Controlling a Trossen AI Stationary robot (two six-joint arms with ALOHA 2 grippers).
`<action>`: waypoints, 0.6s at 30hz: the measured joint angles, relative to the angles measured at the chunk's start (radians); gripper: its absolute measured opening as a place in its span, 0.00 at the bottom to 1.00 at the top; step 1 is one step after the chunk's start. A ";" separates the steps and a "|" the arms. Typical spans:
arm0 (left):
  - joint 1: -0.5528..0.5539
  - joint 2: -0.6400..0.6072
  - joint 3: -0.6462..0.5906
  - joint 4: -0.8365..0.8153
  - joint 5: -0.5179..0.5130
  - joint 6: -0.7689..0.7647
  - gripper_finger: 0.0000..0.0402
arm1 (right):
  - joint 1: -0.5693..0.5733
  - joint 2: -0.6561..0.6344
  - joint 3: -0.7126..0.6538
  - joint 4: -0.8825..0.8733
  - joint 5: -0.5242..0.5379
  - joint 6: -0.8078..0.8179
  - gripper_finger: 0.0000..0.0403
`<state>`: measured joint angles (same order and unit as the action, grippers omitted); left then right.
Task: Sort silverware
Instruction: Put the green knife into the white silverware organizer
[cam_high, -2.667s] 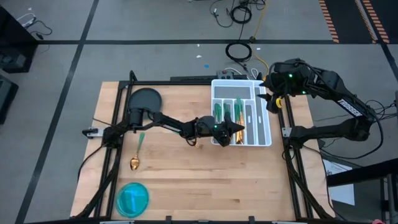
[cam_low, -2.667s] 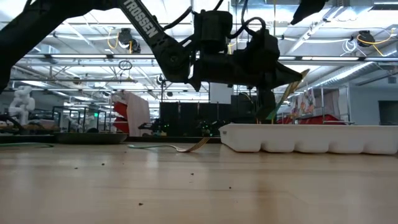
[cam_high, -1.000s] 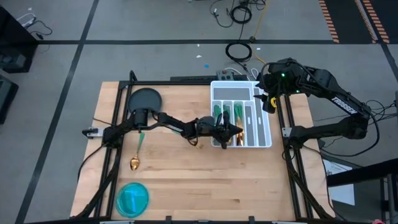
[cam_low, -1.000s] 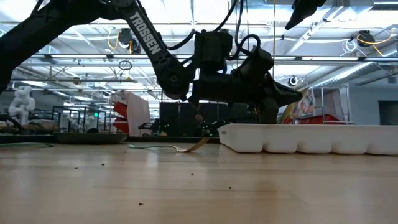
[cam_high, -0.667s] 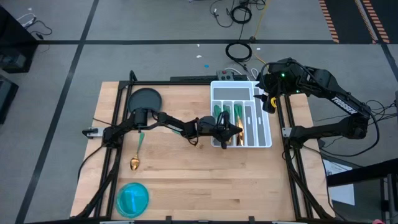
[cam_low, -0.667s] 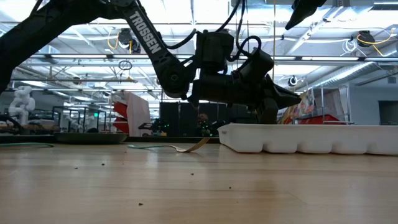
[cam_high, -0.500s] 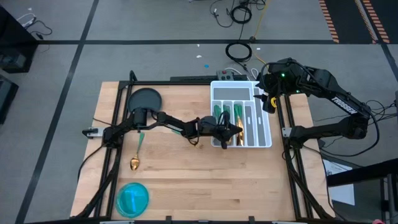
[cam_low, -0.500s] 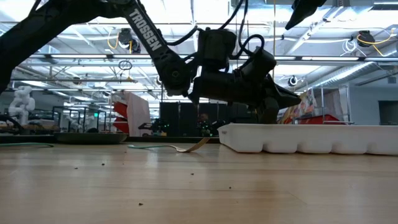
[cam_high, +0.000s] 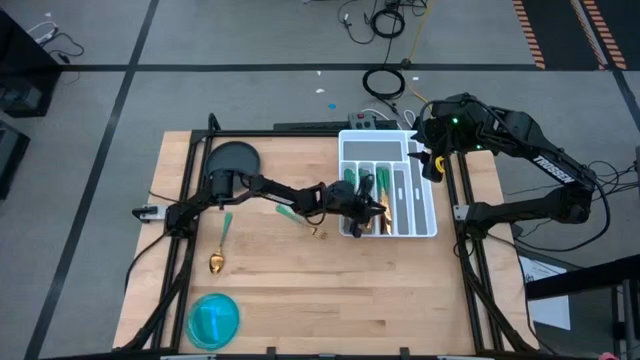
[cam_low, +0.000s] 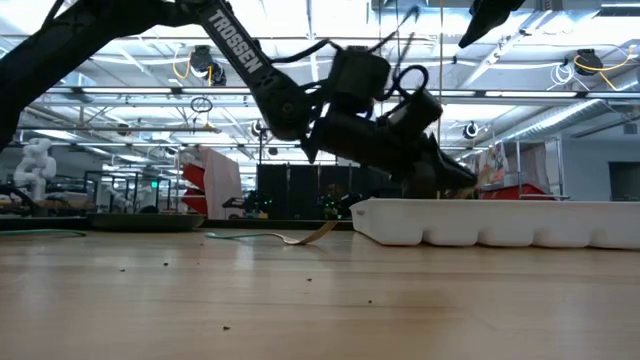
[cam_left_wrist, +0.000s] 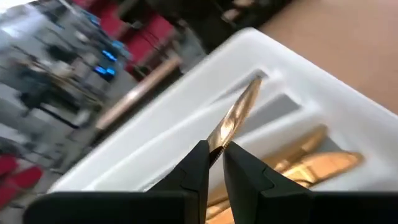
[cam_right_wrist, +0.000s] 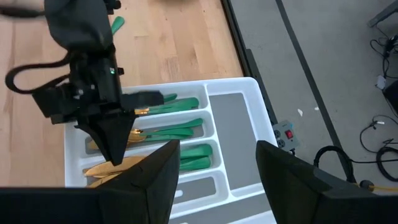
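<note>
Silverware: one gold piece (cam_left_wrist: 235, 118) sat between your left gripper (cam_left_wrist: 215, 163) tips, over the white tray (cam_high: 425, 205).
Grip: fingers nearly closed, pinching its end.
Right gripper (cam_high: 432, 162): waited open, past the tray.
Risk: you could lose that thin pinch, dropping it into the wrong slot.

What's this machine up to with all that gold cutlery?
It is sorting silverware into a white tray. The left gripper is over the tray's near end, pinching the gold tip of one piece between its fingers. Several green-handled pieces already lie in the tray. A spoon lies out on the table. The right gripper waits open above the tray's far end.
</note>
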<state>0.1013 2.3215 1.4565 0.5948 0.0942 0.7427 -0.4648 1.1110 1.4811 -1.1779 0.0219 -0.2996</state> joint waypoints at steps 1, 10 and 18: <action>0.002 0.000 0.017 -0.047 0.014 0.002 0.13 | 0.000 0.000 0.000 0.000 0.000 0.000 0.51; 0.005 -0.002 0.154 -0.361 0.049 0.083 0.13 | 0.000 0.000 0.000 -0.001 0.000 0.026 0.51; 0.016 -0.002 0.236 -0.527 0.086 0.089 0.12 | 0.000 0.000 0.000 -0.001 0.000 0.048 0.51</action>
<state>0.1177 2.3199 1.6926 0.0678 0.1805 0.8315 -0.4648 1.1110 1.4811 -1.1786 0.0219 -0.2516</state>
